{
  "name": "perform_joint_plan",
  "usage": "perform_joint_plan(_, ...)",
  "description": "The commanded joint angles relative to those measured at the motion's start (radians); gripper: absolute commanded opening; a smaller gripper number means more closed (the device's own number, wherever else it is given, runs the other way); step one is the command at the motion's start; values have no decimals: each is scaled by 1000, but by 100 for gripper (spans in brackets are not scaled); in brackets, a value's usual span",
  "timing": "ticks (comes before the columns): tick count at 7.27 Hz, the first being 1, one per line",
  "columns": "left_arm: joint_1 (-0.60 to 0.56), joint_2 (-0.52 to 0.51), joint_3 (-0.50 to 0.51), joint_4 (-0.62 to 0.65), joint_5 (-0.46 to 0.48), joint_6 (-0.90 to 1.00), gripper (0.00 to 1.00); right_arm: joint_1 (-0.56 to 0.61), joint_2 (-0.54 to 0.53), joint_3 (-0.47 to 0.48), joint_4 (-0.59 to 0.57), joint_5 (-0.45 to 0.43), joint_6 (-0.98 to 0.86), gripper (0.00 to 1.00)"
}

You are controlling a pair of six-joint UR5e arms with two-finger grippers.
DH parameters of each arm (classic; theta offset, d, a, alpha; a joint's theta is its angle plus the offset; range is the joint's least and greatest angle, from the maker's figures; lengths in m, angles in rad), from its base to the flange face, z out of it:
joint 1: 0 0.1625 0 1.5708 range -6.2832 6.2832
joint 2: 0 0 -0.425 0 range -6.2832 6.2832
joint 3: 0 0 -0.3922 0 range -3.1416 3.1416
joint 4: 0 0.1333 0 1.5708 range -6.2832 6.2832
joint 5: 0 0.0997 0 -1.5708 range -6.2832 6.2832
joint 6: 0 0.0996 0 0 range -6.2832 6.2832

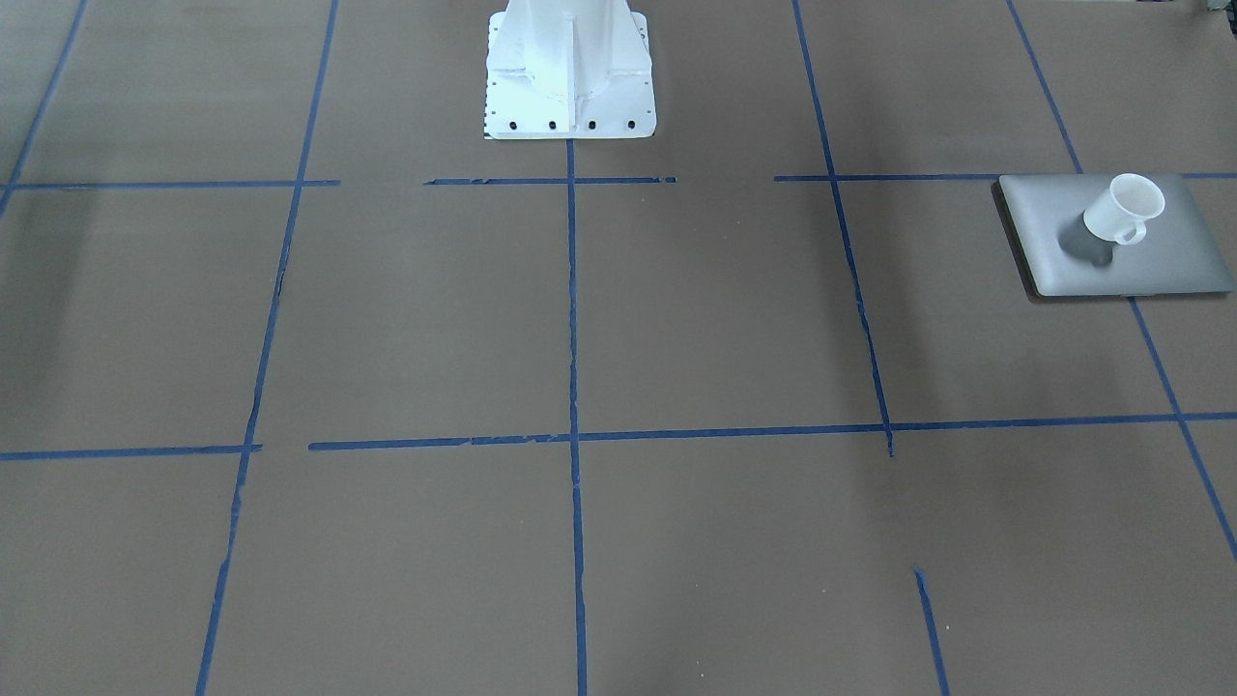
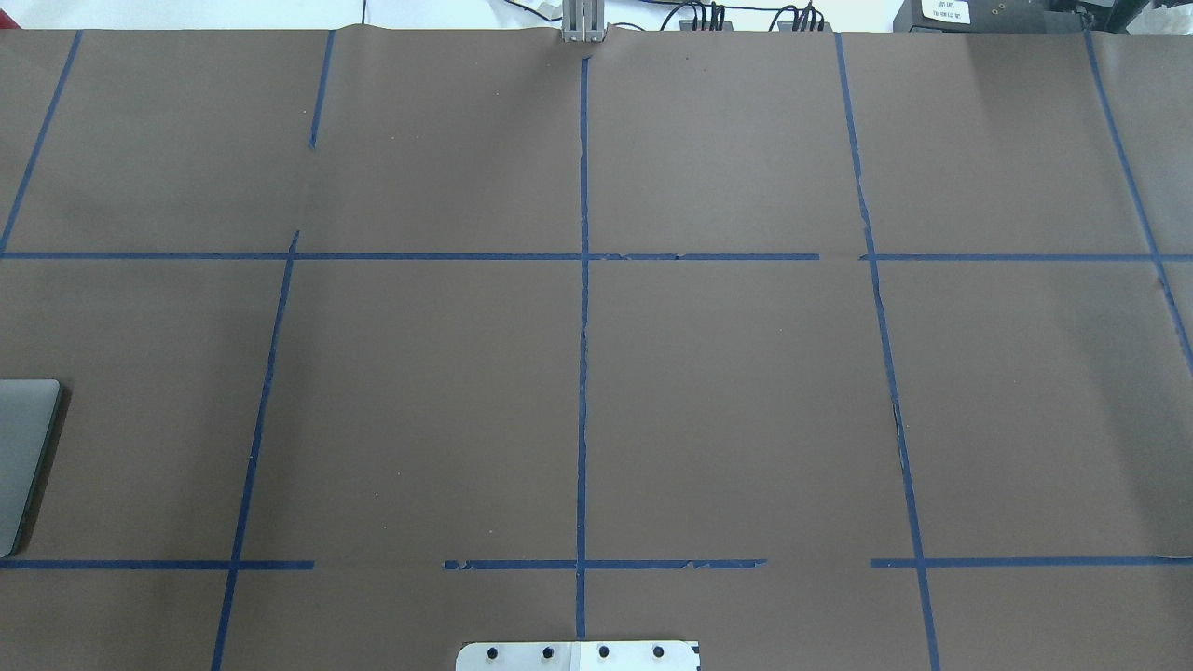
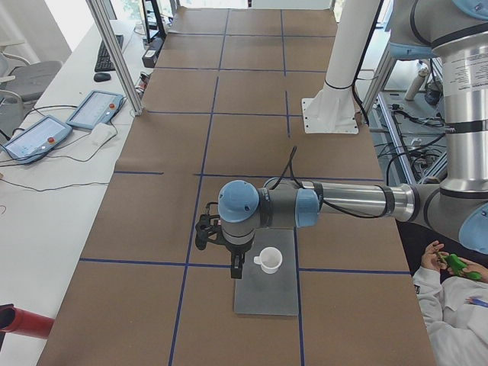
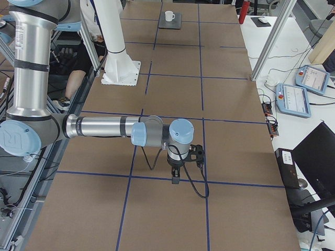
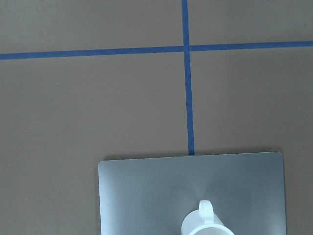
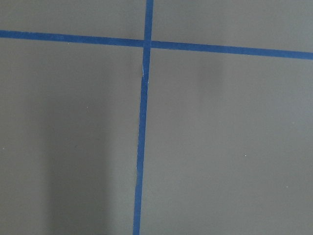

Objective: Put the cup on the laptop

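The white cup (image 1: pixel 1126 208) stands upright on the silver-grey laptop (image 1: pixel 1160 261), which lies flat on the table. Both also show in the exterior left view, cup (image 3: pixel 269 260) on laptop (image 3: pixel 267 293), and far off in the exterior right view, cup (image 4: pixel 168 15) on laptop (image 4: pixel 177 22). The left wrist view shows the cup's handle and rim (image 5: pixel 205 223) on the lid (image 5: pixel 146 196). My left gripper (image 3: pixel 235 268) hangs just beside the cup, apart from it; I cannot tell if it is open. My right gripper (image 4: pixel 175 178) points down over bare table, far from the cup; its state is unclear.
The robot's white pedestal (image 1: pixel 570 77) stands at the table's robot side. Blue tape lines (image 2: pixel 582 373) grid the brown table. Teach pendants (image 3: pixel 95 110) lie on the side bench. A seated person (image 3: pixel 450 305) is beside the table near the left arm.
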State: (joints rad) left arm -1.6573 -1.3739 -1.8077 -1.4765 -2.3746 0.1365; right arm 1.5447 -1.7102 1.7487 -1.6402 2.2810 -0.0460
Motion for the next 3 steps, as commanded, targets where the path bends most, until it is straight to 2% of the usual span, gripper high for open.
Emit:
perform_joint_plan(1, -1, 4, -8, 19, 0, 0, 100, 0, 0, 0, 0, -1, 0, 100)
perform_joint_plan(3, -1, -8, -57, 57, 2, 0, 100, 0, 0, 0, 0, 0, 0, 100)
